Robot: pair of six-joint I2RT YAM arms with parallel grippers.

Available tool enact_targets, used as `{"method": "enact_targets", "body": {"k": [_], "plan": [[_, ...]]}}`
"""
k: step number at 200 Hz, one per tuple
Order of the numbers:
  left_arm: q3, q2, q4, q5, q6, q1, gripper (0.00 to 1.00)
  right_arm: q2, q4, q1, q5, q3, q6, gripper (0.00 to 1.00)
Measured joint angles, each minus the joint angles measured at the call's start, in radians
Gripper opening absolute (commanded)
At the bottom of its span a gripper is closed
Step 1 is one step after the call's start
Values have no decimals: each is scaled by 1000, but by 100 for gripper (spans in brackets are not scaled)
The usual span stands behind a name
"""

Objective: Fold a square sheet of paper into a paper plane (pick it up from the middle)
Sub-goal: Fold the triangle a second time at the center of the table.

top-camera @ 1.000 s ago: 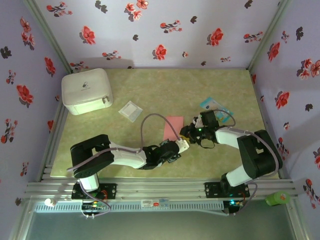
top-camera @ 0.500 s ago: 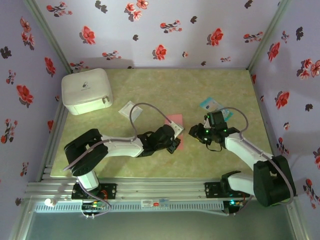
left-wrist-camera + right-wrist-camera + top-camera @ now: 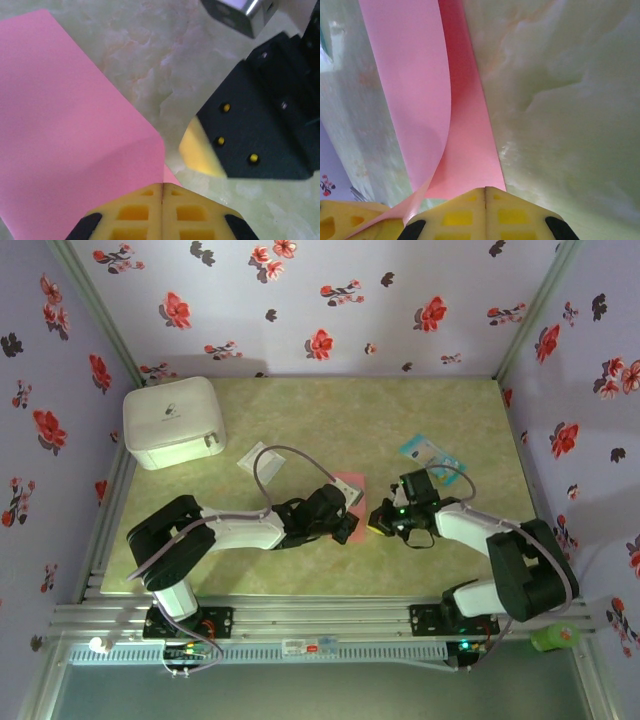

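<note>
Left fingers [image 3: 132, 215] (closed) pinch paper sheet [image 3: 60, 140]; flap curled.

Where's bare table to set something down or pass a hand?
Bare: the far strip along the back wall, from the white box to the right wall; the near edge's middle, this side of the pink sheet. Crowded: mid-table, around the sheet, clear packet, teal packet, left arm and right arm.

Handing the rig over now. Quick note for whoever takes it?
Left gripper: shut, pinching the paper at its edge.
Right gripper: shut but empty, close beside the left.
Paper: on the table, one flap curling up off the layer below.
Done: a first fold looks started.
Left: no pointed dart yet; crease this fold, then do the rest.
</note>
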Motion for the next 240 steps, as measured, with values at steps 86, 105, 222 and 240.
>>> {"method": "enact_targets", "body": {"k": [86, 105, 222, 240], "plan": [[0, 3, 0, 0, -23, 1, 0, 69, 89, 53, -20, 0, 30, 0], [0, 5, 0, 0, -30, 3, 0, 96, 83, 56, -18, 0, 26, 0], [-55, 25, 116, 0, -126, 65, 0, 106, -177, 56, 159, 119, -150, 0], [-59, 41, 135, 0, -138, 69, 0, 106, -175, 56, 153, 120, -149, 0]]}}
